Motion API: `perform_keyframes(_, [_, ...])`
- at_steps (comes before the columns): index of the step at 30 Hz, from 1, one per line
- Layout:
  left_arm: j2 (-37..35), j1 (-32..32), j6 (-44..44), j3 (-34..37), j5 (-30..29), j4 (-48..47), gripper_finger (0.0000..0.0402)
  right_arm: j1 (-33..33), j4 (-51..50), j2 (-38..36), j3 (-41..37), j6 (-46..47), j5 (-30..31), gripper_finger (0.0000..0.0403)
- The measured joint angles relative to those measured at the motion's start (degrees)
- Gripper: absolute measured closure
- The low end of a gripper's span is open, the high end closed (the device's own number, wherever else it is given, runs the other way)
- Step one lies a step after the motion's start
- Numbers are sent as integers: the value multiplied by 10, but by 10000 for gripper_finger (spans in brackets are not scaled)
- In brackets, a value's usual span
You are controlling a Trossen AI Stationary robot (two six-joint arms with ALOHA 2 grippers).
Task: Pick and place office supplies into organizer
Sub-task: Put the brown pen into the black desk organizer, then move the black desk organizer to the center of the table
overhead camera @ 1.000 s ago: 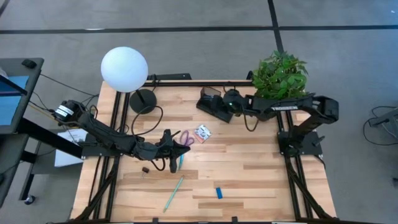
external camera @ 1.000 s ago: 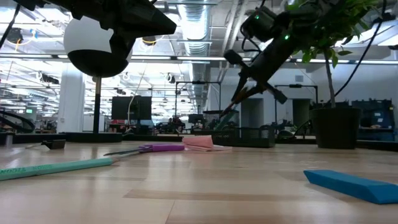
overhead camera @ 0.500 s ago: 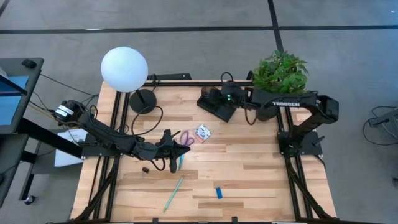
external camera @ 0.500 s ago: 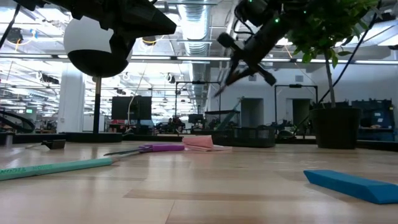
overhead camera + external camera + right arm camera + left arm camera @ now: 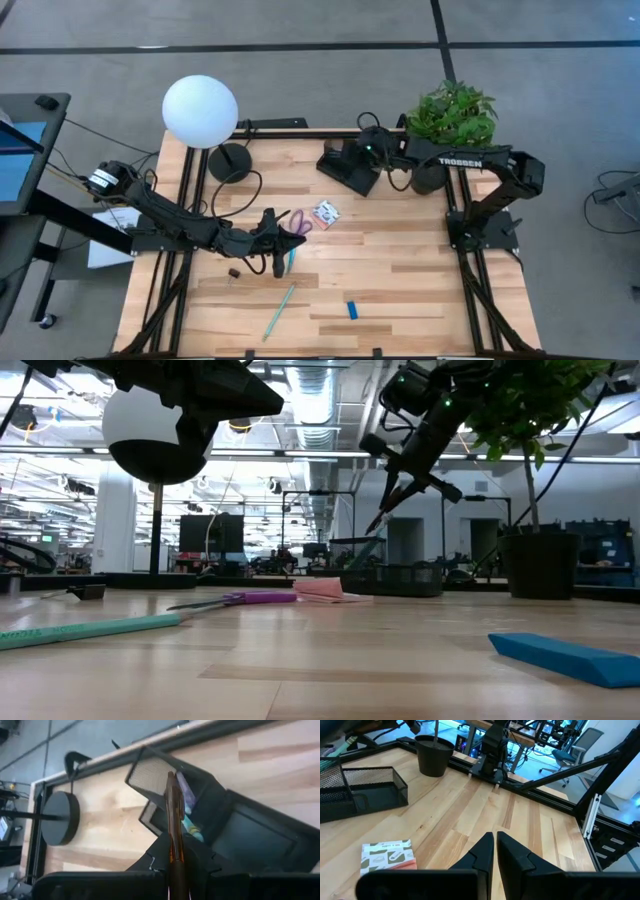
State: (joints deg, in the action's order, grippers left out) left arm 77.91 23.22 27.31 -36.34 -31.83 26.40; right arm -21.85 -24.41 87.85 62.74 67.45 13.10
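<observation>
grey floor (image 5: 300, 25) crossed by dark seams surrounds the wooden table (image 5: 400, 270). a white globe lamp (image 5: 200, 110) and potted plant (image 5: 452, 118) stand at its back edge. ceiling ducts (image 5: 318, 410) run overhead.

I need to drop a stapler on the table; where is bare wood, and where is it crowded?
Bare wood lies right of the white packet, between the organizer and the blue block. It is crowded mid-table around the left gripper, with the scissors and teal pen nearby.
</observation>
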Motion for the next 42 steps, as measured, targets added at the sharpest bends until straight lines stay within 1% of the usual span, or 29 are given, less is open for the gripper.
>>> perform_keyframes(3, [0, 0, 0, 0, 0, 0, 386, -9, -2, 6, 0, 0, -27, 374])
perform_keyframes(6, [0, 0, 0, 0, 0, -1, 386, -12, -2, 6, 0, 0, -42, 372])
perform_keyframes(14, [0, 0, 0, 0, 0, -4, 386, -13, 10, 6, 0, 0, -42, 341])
perform_keyframes(21, [0, 0, 0, 0, 0, -4, 386, -16, 9, 6, 0, 0, -40, 337])
perform_keyframes(28, [0, 0, 0, 0, 0, -4, 386, -16, 33, 6, 0, -4, -22, 335])
perform_keyframes(31, [0, 0, 0, 0, 0, -5, 386, -15, 74, 6, 0, -45, -24, 335])
perform_keyframes(34, [0, 0, 0, 0, 0, -7, 386, -3, 117, 6, 0, -128, -47, 335])
perform_keyframes(36, [0, 0, 0, 0, 0, -13, 386, 15, 118, 5, 0, -179, -65, 335])
perform_keyframes(38, [0, 0, 0, 0, 0, -18, 386, 41, 100, 5, 0, -238, -68, 338])
perform_keyframes(40, [0, 0, 0, 0, -1, -18, 386, 70, 65, 5, 0, -279, -46, 344])
perform_keyframes(42, [0, 0, 0, 0, -6, -18, 386, 94, 12, 5, 0, -288, 4, 357])
